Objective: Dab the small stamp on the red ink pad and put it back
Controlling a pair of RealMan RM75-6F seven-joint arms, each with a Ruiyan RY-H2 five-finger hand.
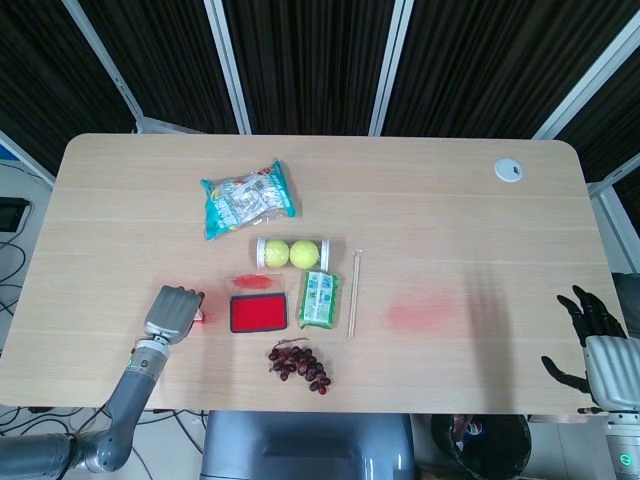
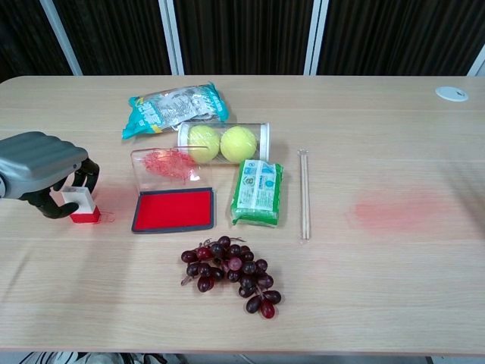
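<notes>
Two hands showing in head view: left hand [image 1: 173, 313] curling over the stamp [image 1: 201, 317] left of the ink pad [image 1: 259, 314]; right hand [image 1: 592, 338] idling, fingers spread, holding nothing. Chest view: left fingers [image 2: 85, 174] gripping stamp [image 2: 79, 205], base sitting on the table [image 2: 394, 288].

Stamp [image 2: 79, 203] white, red base; ink pad [image 2: 173, 209] red, dark rim; grapes [image 2: 229, 272] dark red, perhaps purplish.
</notes>
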